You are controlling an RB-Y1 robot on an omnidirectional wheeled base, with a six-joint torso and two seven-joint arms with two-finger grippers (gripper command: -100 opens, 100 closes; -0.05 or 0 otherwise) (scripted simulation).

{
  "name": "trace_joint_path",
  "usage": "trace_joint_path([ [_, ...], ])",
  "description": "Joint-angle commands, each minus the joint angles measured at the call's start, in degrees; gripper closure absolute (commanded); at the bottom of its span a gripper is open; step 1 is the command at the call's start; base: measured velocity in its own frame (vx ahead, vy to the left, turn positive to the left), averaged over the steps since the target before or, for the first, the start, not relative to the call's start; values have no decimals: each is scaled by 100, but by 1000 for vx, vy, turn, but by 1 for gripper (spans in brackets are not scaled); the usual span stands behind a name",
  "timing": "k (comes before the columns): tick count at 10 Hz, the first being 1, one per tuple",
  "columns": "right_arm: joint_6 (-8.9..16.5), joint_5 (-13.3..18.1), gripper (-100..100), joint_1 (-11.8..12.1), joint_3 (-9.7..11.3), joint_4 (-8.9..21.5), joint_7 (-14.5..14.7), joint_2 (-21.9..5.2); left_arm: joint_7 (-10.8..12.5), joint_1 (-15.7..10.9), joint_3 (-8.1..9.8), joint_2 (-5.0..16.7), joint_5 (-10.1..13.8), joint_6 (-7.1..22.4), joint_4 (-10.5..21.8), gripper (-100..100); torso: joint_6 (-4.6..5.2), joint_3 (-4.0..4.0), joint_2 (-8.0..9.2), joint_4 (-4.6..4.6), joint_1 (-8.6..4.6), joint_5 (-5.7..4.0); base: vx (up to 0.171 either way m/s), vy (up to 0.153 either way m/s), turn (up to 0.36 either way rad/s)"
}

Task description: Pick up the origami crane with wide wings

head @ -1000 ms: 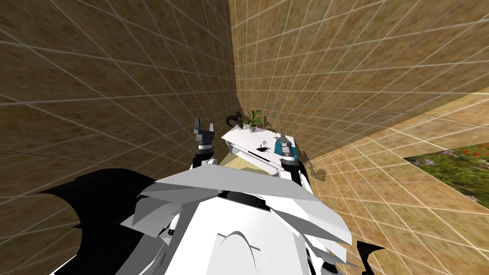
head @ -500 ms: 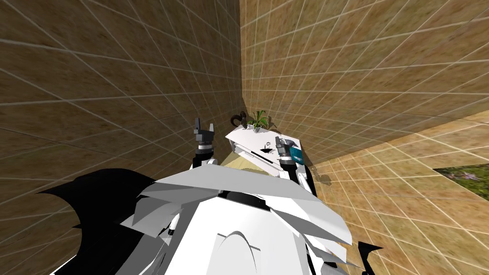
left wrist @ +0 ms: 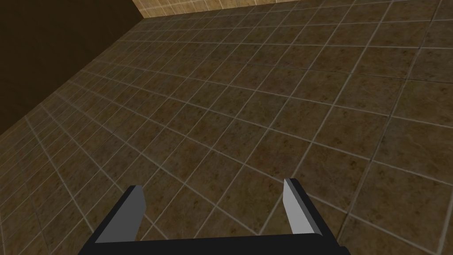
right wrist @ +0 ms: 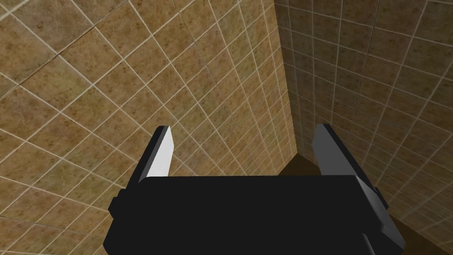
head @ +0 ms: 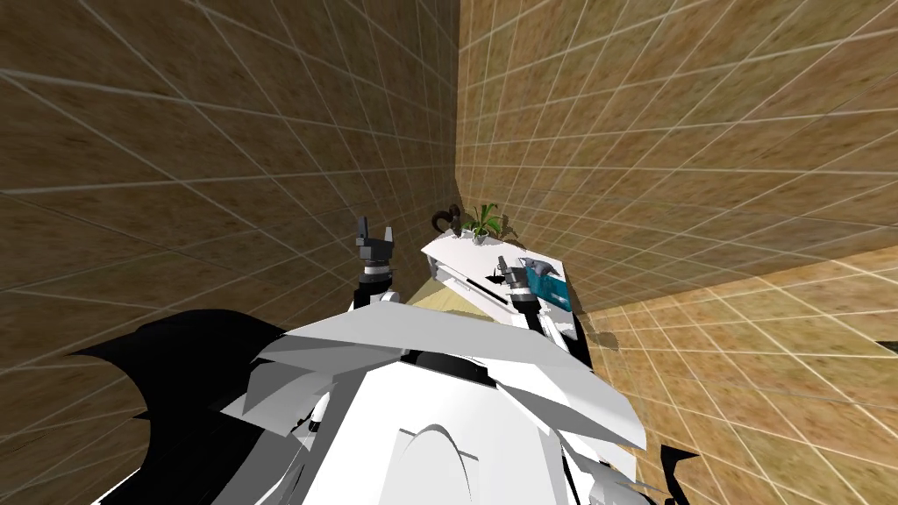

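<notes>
A white table (head: 456, 259) stands in the tiled corner. The left gripper (head: 374, 232) is raised beside it and the right gripper (right wrist: 245, 132) over it, both wide open and empty. The crane (head: 500, 266), a tiny black shape, lies on the table just beside the right gripper.

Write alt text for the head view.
A white table stands in a tiled corner, bearing a potted plant and a teal object. The right gripper hovers over it; the left gripper is raised beside it, both open.
</notes>
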Motion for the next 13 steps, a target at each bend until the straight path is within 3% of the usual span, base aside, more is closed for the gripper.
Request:
trace_joint_path([
  [1,69,124,-100,-54,2,78,277,-20,0,0,0,0,0,0,0,0,0,0,0,0,0,0,2,39,72],
  [2,128,365,-100,-134,-7,291,450,-39,0,1,0,0,0,0,0,0,3,0,-1,0,-3,0,5,52,161],
  [3,128,365,-100,-134,-7,291,617,-39,0,0,0,0,0,0,0,0,0,-1,-2,0,0,0,6,37,71],
  [6,255,843,-100,-293,-28,689,1104,-61,0,1,1,0,0,0,0,0,4,-1,-2,0,-8,-1,7,33,101],
  [7,255,843,-100,-293,-28,719,1276,-61,0,0,0,0,0,0,0,0,2,-2,-3,-1,-8,-2,8,24,79],
  [8,323,1076,-100,-370,-40,933,1449,-65,0,1,1,0,0,0,0,0,4,-1,-2,0,-10,-1,7,26,127],
  [9,323,1076,-100,-370,-40,933,1633,-65,0,0,0,0,0,0,0,0,2,-1,-2,0,-9,-2,3,18,54],
  [12,466,1524,-100,-519,-65,1357,2137,-60,0,1,1,0,0,0,0,0,5,0,0,0,-17,-3,2,10,78],
  [13,466,1524,-100,-519,-65,1357,2276,-60,0,1,1,0,0,0,0,0,3,0,1,0,-18,-3,1,1,46],
])
